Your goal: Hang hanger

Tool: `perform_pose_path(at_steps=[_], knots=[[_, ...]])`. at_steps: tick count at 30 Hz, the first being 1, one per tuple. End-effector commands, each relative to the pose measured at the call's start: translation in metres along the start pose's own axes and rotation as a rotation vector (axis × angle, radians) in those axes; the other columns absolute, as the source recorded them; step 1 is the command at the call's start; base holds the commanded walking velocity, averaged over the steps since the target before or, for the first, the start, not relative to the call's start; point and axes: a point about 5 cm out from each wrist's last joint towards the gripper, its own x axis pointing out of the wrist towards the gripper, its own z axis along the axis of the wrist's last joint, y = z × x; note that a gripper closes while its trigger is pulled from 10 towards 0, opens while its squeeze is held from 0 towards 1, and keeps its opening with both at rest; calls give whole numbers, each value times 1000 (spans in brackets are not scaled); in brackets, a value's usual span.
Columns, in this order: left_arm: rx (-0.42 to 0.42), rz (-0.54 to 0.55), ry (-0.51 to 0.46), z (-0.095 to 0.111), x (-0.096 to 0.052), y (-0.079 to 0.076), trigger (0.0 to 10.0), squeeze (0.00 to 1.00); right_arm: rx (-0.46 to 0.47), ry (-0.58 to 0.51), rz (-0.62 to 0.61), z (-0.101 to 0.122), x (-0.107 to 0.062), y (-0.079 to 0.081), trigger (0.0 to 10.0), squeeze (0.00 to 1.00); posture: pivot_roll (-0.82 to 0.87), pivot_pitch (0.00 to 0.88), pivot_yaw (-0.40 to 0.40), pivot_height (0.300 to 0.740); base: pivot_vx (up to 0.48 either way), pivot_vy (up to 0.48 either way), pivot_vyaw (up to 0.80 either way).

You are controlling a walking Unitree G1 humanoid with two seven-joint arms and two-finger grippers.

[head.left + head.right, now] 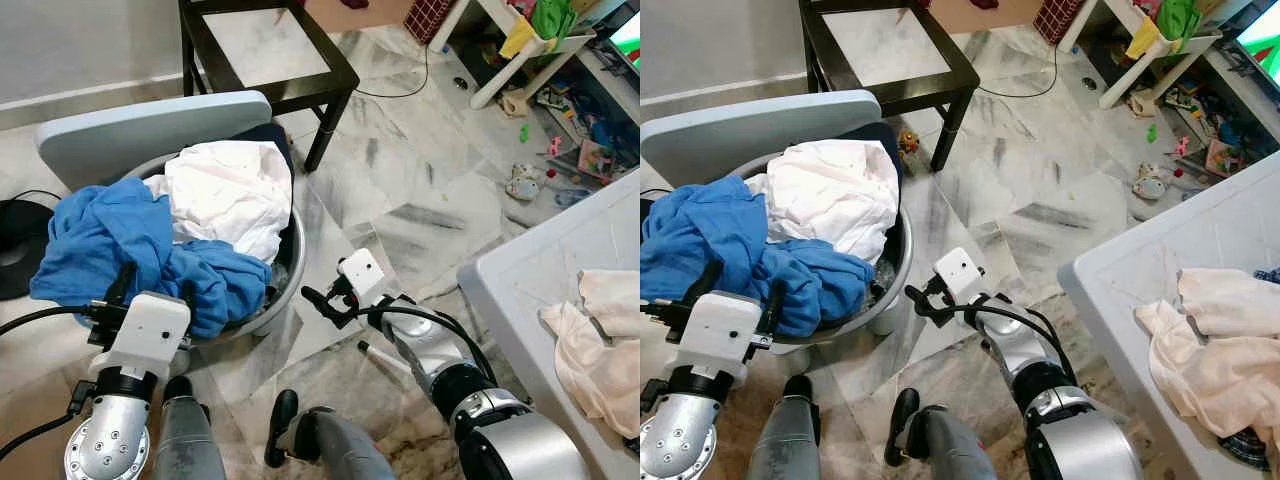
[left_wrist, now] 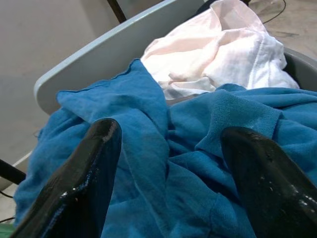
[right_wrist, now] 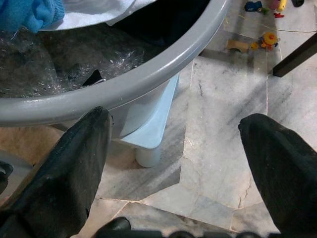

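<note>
- marble floor [image 1: 400,190] spreads under a grey laundry basket [image 3: 148,74] heaped with a blue garment [image 1: 120,240] and white cloth [image 1: 230,195]; a black side table [image 1: 270,50] stands beyond it.
- no hanger can be made out; it may be buried in the laundry.
- risk, as i judge it: the left pincer [image 2: 168,163] could snag blue fabric instead, dragging the heap over the basket's rim.
- left pincer: spread wide, empty, just above the blue garment.
- right pincer [image 3: 173,144]: spread wide, empty, beside the basket's rim, above the floor.
</note>
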Motion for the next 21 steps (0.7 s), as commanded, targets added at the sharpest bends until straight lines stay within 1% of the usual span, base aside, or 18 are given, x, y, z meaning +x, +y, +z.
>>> perform_pose_path(at_steps=[1,6,7,9,10,12,14,16,17,18,19,21], knots=[[-6,-43,26,-3,-5,-7,10000,0,25,48,-7,-13,-5,-1,10000,0,471,379,-308,740,0,0,0],[-36,-70,15,0,-2,-9,10000,0,27,46,-2,-13,-4,1,10000,0,473,380,-308,740,0,0,0],[-59,-101,15,1,0,-12,10000,0,27,45,1,-13,-4,2,10000,0,475,378,-307,740,0,0,0],[-78,-142,22,1,2,-18,10000,0,27,45,2,-13,-4,3,10000,0,473,377,-307,740,0,0,0],[-82,-158,21,2,3,-21,10000,0,27,45,3,-12,-3,3,10000,0,470,374,-306,740,0,0,0],[-81,-156,20,2,3,-21,10000,0,27,45,2,-12,-3,3,10000,0,469,373,-305,740,0,0,0],[-73,-187,42,-4,2,-25,10000,0,26,45,-4,-12,-4,1,10000,0,464,372,-305,740,0,0,0],[-72,-189,45,-5,2,-25,10000,0,26,46,-5,-13,-4,1,10000,0,464,372,-305,740,0,0,0],[-65,-194,71,-11,1,-24,627,0,26,45,-6,-13,-5,0,10000,0,464,371,-304,740,0,0,0],[-65,-194,71,-11,1,-24,627,0,26,45,-6,-13,-5,0,10000,0,464,371,-304,740,0,0,0],[-52,-171,118,-23,-3,-19,0,0,25,42,-9,-12,-5,-1,10000,0,464,370,-304,740,0,0,0],[-60,-138,151,-29,-5,-15,0,0,25,40,-12,-12,-5,-2,10000,0,464,370,-304,740,0,0,0]])
